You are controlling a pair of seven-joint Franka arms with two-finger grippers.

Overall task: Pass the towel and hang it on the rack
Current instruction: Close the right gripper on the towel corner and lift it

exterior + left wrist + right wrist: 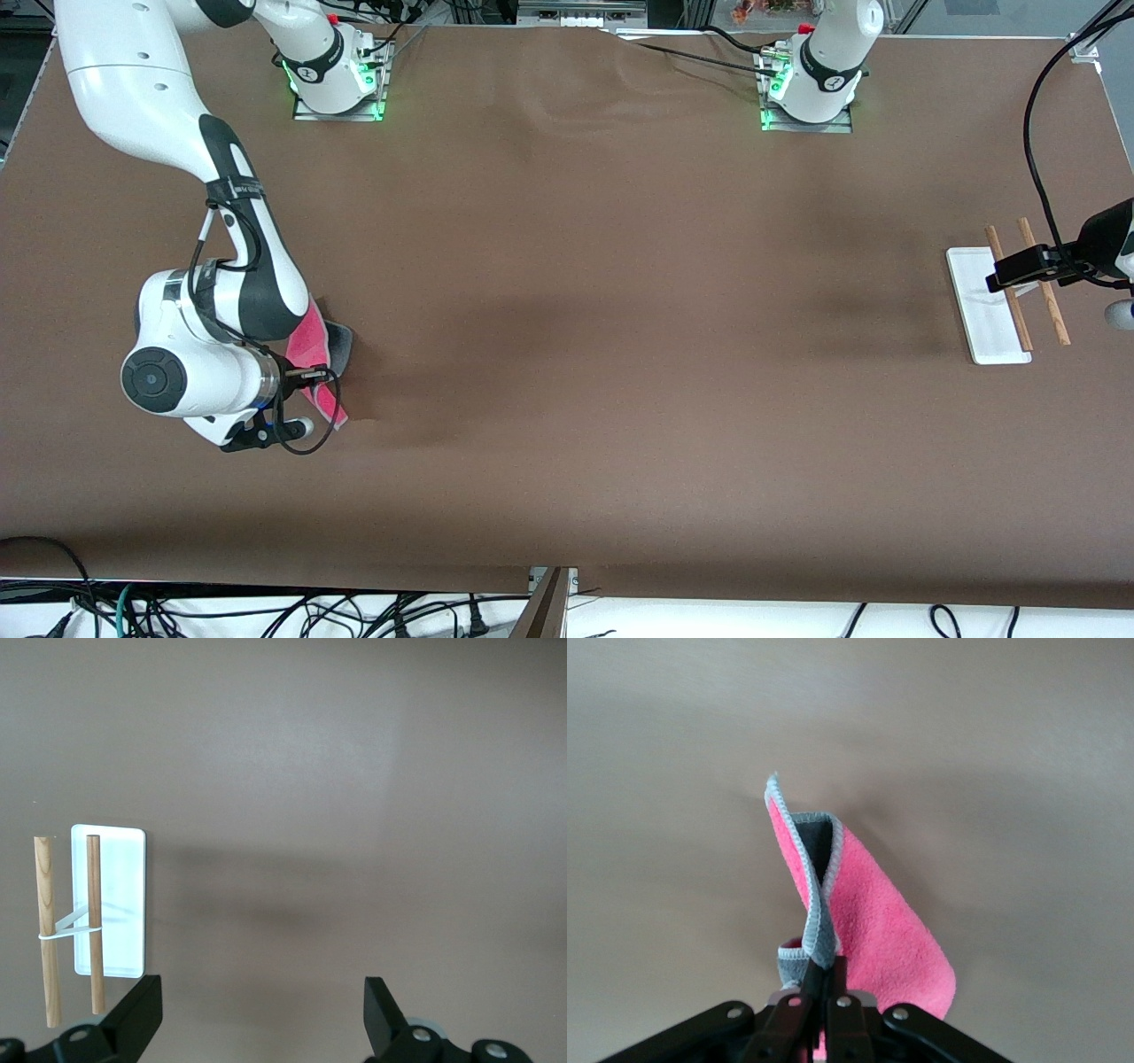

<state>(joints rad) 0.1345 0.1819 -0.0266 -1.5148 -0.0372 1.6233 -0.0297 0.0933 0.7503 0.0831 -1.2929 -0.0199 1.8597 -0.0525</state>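
Note:
My right gripper (310, 374) is shut on the towel (312, 341) at the right arm's end of the table. The towel hangs folded from the shut jaws, pink-red face out, dark grey face inside, grey edge showing in the right wrist view (877, 930), where my right gripper (830, 981) pinches its edge. The rack stands at the left arm's end: white base (974, 306) and two wooden rods (1010, 292). My left gripper (263, 1019) is open and empty, up over the table beside the rack's base (120, 895) and rods (94, 921).
The brown table top (602, 292) stretches bare between the towel and the rack. The left arm's wrist camera (1028, 266) hangs over the rack. A thin white band (66, 928) joins the two rods. Cables lie below the table's front edge (266, 611).

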